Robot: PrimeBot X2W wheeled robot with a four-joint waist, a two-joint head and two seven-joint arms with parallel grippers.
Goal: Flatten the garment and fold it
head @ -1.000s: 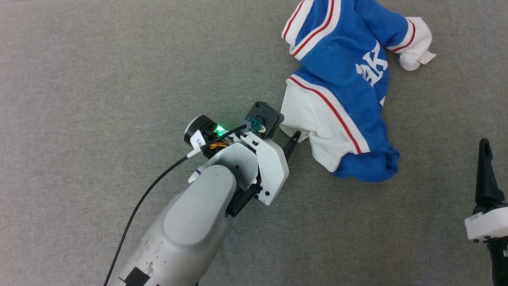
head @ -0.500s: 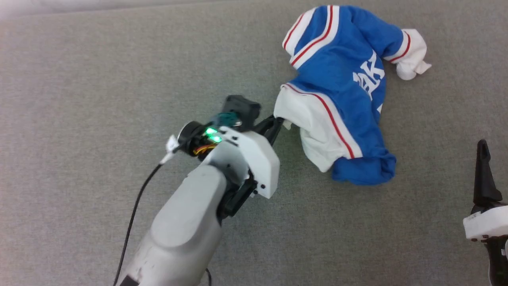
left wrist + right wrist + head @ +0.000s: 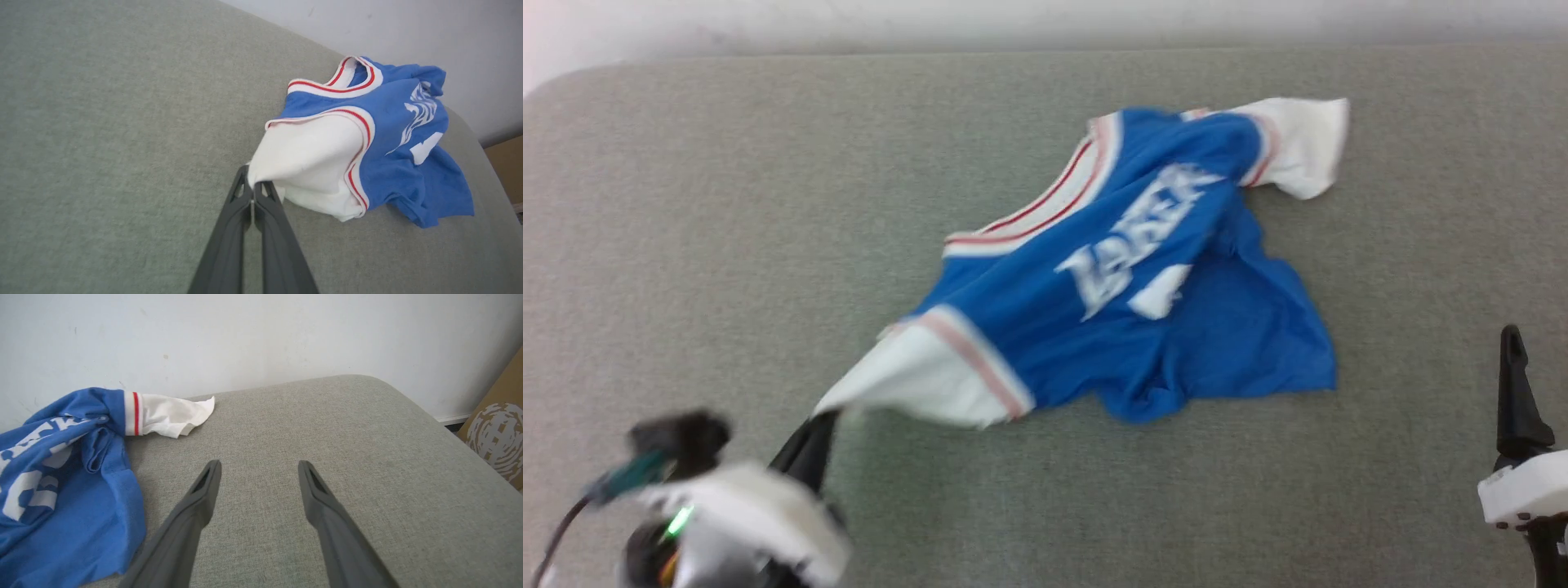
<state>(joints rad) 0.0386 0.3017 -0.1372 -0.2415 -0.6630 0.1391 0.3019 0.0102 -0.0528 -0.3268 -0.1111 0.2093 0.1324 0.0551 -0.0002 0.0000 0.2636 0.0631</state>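
Grey padded surface (image 3: 686, 204), bounded by a white wall (image 3: 245, 335), with the garment (image 3: 1143, 327) spread near its far edge.
Its white sleeve end (image 3: 310, 155) is pinched by the left gripper (image 3: 250, 192), jaws pressed together; the right gripper (image 3: 259, 469) is held spread over bare surface near the garment. Wide bare room is left on the left side.

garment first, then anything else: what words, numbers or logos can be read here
Nothing reads clearly.
On the garment, white chest lettering: blurred and creased, not readable.
The white shape below it, maybe a numeral: cannot tell.
On the cardboard at the right wrist view's edge: round pale print, no letters.
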